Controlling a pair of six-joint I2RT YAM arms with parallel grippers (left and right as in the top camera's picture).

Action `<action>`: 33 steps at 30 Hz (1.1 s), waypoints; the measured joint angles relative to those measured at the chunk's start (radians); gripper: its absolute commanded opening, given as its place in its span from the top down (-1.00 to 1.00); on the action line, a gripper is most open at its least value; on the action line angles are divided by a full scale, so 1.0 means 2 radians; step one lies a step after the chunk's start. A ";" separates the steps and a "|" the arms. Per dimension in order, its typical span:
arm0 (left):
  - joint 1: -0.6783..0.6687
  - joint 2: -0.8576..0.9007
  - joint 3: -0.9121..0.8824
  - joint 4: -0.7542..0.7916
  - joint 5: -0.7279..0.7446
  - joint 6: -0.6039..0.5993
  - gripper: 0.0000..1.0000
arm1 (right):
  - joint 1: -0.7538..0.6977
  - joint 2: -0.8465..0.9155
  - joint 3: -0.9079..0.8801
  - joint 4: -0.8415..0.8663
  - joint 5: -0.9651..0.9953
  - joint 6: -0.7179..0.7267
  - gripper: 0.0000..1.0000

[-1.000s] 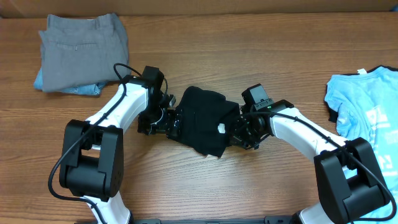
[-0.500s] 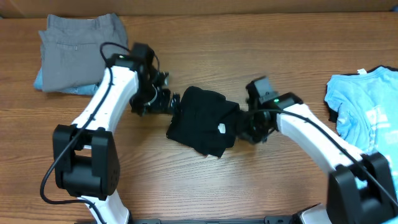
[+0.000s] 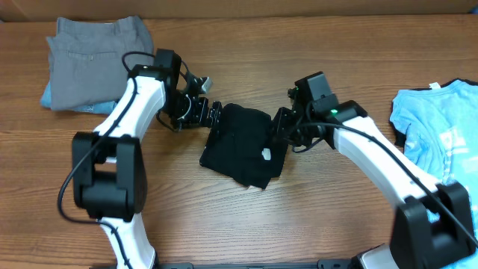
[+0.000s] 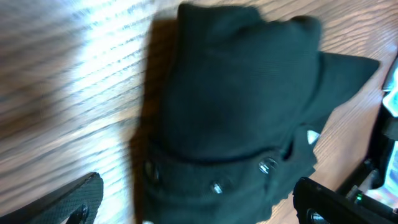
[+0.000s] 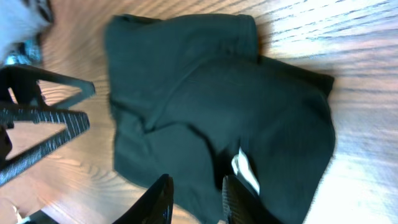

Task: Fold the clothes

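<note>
The black T-shirt [image 3: 243, 146] lies folded into a small bundle at the table's middle, its white neck label [image 3: 266, 154] facing up. My left gripper [image 3: 209, 116] hovers at the bundle's upper left corner. In the left wrist view it [image 4: 199, 208] is open wide, with the shirt [image 4: 236, 106] below and nothing gripped. My right gripper [image 3: 281, 132] is at the shirt's right edge. In the right wrist view it [image 5: 199, 202] stands narrowly open above the fabric [image 5: 205, 106], beside the label [image 5: 245, 171]. A light blue printed T-shirt [image 3: 441, 134] lies at the far right.
Folded grey trousers [image 3: 97, 60] rest on a light blue cloth at the back left corner. Bare wooden table [image 3: 246, 224] lies in front of the black bundle. The left gripper's fingers [image 5: 43, 118] show at the left of the right wrist view.
The left gripper has opened fully and drawn back up off the shirt. The right gripper has let go of the shirt's right edge and risen slightly.
</note>
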 measured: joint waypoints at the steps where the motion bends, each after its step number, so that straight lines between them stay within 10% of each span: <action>1: 0.000 0.009 0.000 0.001 0.005 0.000 -1.00 | 0.000 0.013 0.000 0.005 -0.004 0.002 0.41; 33: -0.055 0.092 -0.005 0.030 0.178 0.011 -0.86 | -0.014 0.129 0.001 0.018 -0.062 0.057 0.49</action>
